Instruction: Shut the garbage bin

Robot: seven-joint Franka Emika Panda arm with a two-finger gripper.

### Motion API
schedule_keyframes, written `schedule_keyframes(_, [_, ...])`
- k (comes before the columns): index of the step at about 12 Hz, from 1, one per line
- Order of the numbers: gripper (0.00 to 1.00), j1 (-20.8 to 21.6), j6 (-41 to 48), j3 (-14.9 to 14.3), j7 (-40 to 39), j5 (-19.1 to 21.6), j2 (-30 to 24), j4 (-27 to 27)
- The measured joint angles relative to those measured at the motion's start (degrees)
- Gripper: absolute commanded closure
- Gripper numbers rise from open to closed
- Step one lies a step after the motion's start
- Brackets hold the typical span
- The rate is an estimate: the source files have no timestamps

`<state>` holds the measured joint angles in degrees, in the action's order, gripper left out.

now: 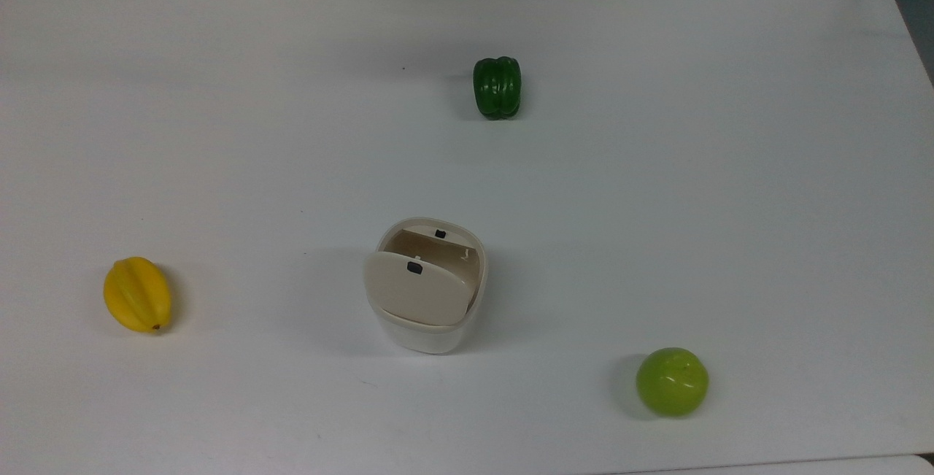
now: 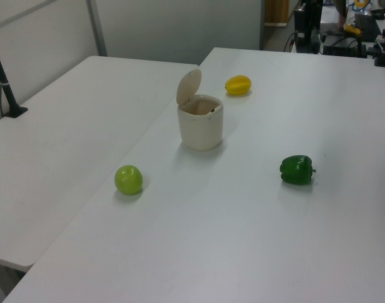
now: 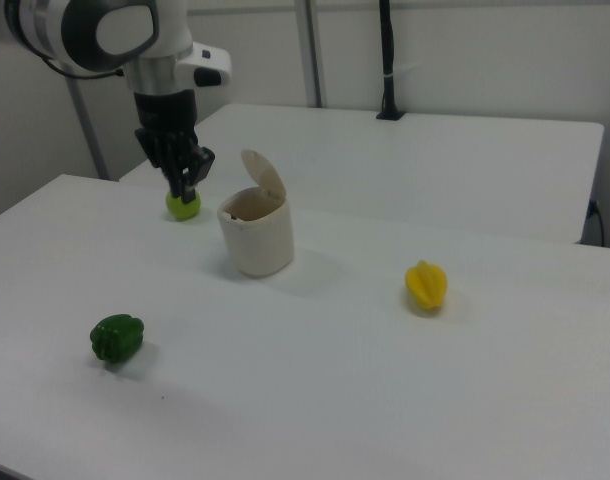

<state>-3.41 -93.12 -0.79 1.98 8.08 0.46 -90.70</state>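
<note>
White table [image 3: 385, 390], open-lidded garbage bin [image 3: 256, 232] right of raised gripper [image 3: 184, 187], grip state unclear

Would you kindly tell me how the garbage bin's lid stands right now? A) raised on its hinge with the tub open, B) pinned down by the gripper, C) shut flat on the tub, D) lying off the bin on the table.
A: the lid stands tilted up above the rim of the garbage bin, whose inside shows, and the gripper hangs apart from it.
</note>
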Motion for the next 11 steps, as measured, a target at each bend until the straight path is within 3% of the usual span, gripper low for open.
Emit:
schedule_keyframes(7, [0.99,0.8,-22.6,0.6,5.4,1.5,2.1,0.5])
schedule_keyframes(11, [0.99,3.2,-34.5,0.7,5.5,1.4,10.9,5.7])
